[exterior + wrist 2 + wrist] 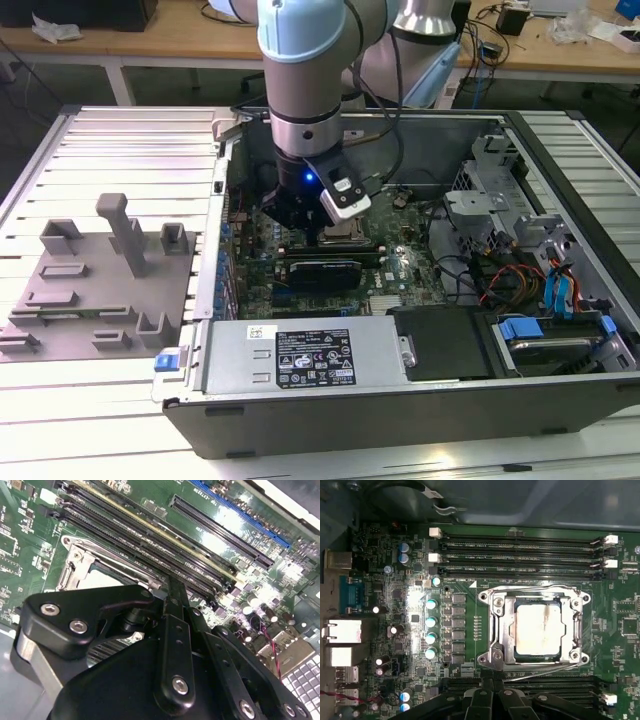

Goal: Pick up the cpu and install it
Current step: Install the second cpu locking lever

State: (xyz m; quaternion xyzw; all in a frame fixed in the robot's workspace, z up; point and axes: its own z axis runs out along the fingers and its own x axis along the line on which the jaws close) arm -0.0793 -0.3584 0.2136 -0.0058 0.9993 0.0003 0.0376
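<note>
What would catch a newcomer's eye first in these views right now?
Probably the big pale-blue robot arm plunging into the open computer case, its gripper low over the green motherboard. In the first wrist view the cpu stands out next: a silvery square with a smeared top, lying inside the metal socket frame, beside the long memory slots.

Bright glare on motherboard (pixel 415 600)

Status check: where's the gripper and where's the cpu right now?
Gripper low inside the computer case, over the motherboard. The cpu sits in the socket frame. Nothing on top of it.
</note>
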